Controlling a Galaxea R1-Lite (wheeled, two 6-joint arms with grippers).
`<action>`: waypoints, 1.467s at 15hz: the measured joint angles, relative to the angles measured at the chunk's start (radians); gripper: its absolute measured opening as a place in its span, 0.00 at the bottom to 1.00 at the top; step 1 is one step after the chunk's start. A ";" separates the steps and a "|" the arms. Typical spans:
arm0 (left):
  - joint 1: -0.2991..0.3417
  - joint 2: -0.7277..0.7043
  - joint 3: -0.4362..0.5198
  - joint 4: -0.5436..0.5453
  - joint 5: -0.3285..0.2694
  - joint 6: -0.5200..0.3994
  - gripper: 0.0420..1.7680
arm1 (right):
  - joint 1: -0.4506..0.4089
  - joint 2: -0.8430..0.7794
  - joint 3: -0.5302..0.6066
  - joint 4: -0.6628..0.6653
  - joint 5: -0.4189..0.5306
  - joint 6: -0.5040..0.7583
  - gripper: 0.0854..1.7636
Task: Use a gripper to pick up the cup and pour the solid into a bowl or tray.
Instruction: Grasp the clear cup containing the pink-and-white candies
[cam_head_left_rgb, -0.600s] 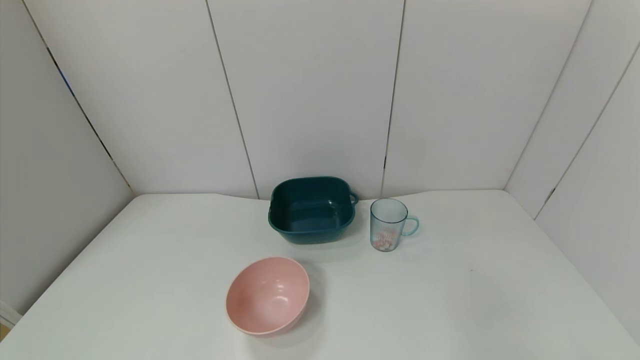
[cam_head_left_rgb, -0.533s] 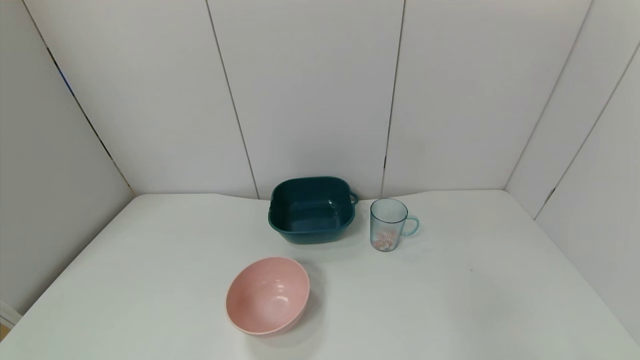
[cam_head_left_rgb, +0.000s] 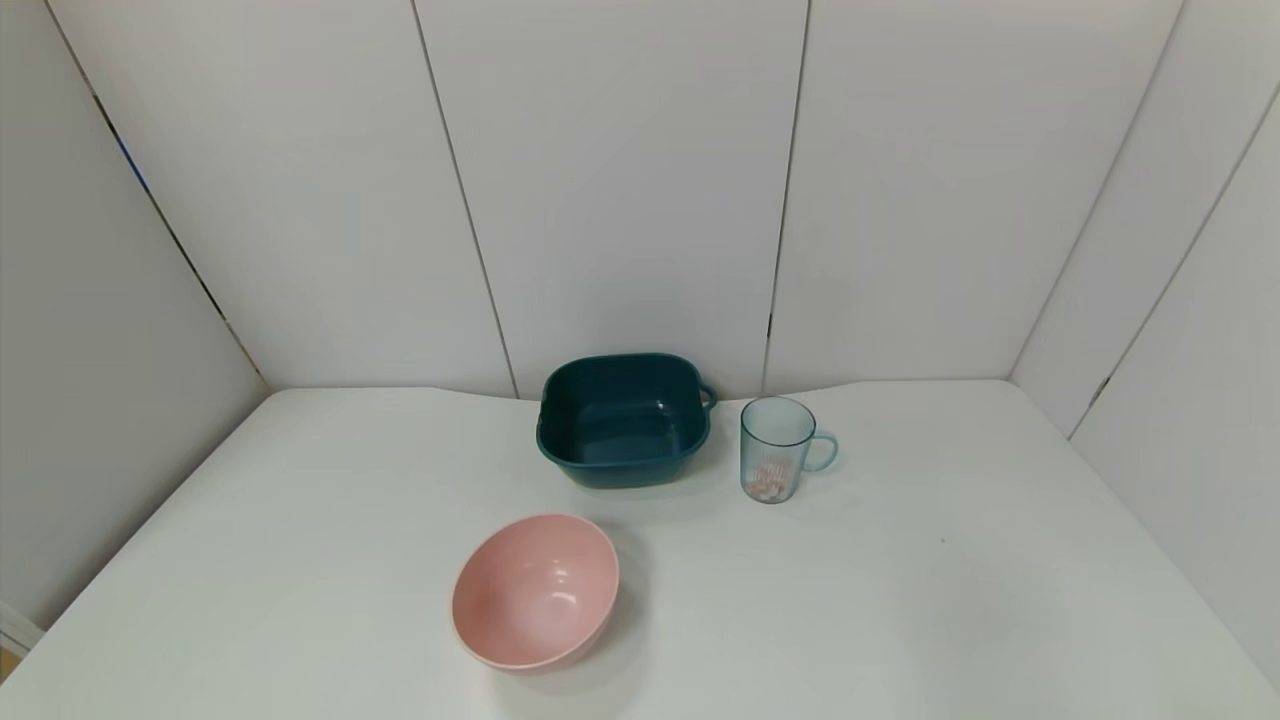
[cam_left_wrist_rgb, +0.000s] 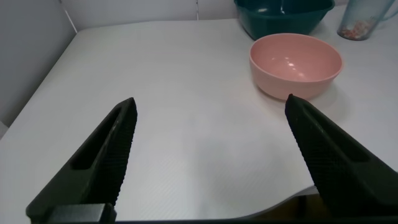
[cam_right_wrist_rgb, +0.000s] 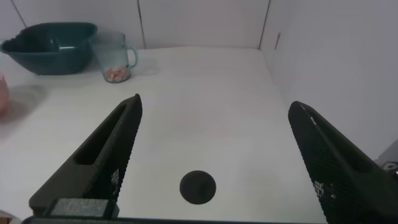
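The right gripper (cam_right_wrist_rgb: 211, 162) hangs over the near edge of the white table (cam_head_left_rgb: 900, 600) with its two fingers spread wide apart and nothing between them. The cup (cam_right_wrist_rgb: 114, 57) stands upright far ahead of it, off to one side, with the solid (cam_right_wrist_rgb: 115, 74) at its bottom. The teal bowl (cam_right_wrist_rgb: 50, 46) sits just beside the cup. The left gripper (cam_left_wrist_rgb: 211, 162) is wide apart too, holding nothing. A pink bowl (cam_left_wrist_rgb: 296, 63) sits ahead of it.
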 joint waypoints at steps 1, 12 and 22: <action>0.000 0.000 0.000 0.000 0.000 0.000 0.97 | 0.004 0.043 -0.038 -0.002 -0.001 0.000 0.97; 0.000 0.000 0.000 0.000 0.000 0.000 0.97 | 0.217 0.833 -0.494 -0.107 0.015 -0.005 0.97; 0.000 0.000 0.000 0.000 0.000 0.000 0.97 | 0.491 1.455 -0.530 -0.483 -0.097 -0.010 0.97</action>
